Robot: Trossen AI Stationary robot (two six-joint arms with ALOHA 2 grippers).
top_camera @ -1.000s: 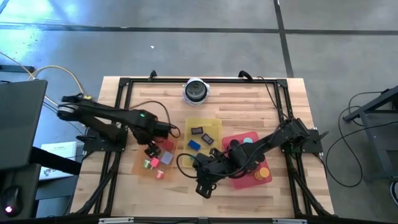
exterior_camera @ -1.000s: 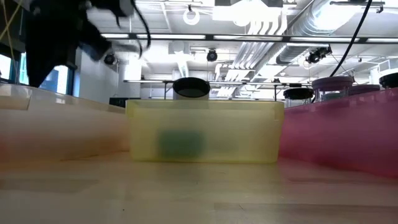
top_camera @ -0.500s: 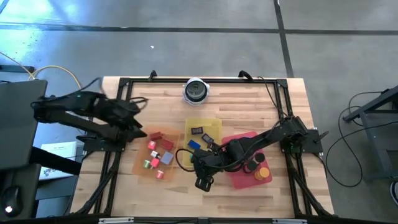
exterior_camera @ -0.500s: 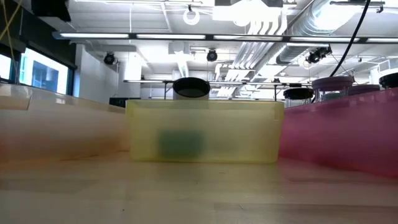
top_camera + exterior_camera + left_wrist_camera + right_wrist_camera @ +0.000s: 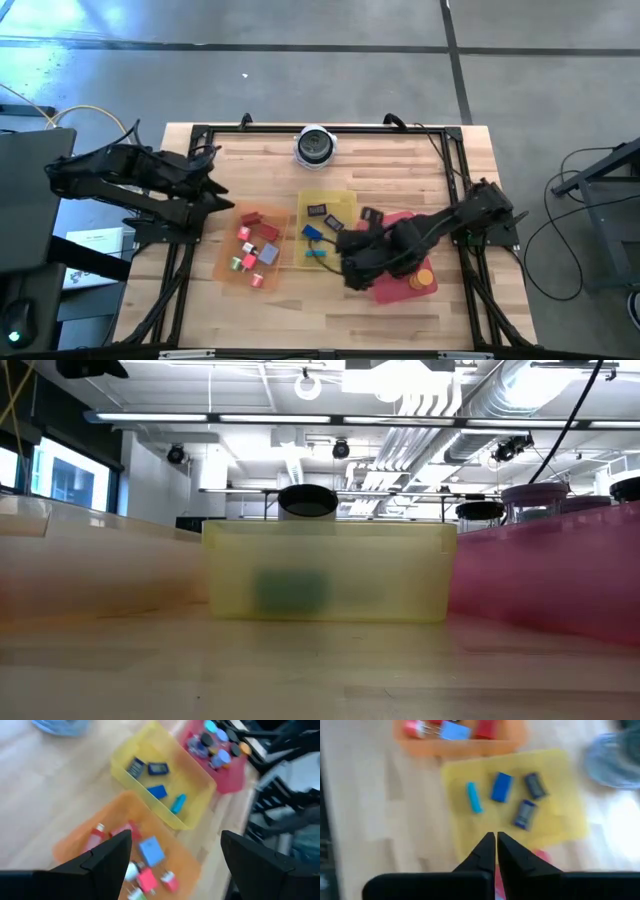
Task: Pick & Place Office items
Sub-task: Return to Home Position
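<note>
Orange tray (image 5: pixel 226 262) holds your red, pink and grey office items (image 5: pixel 256 245). Blue and teal blocks (image 5: pixel 312 232) lie in the yellow tray (image 5: pixel 342 198), and discs (image 5: pixel 420 278) in the red tray (image 5: pixel 392 292). Your left gripper (image 5: pixel 176 840) hangs above the table's (image 5: pixel 400 160) left edge, fingers spread wide. Your right gripper (image 5: pixel 496 840) is above the yellow tray, fingers nearly together, holding nothing.

left jaws wide, right jaws closed

An orange tray (image 5: pixel 226 266), yellow tray (image 5: pixel 346 199), red tray (image 5: pixel 398 292), and blue block (image 5: pixel 501 786).
</note>
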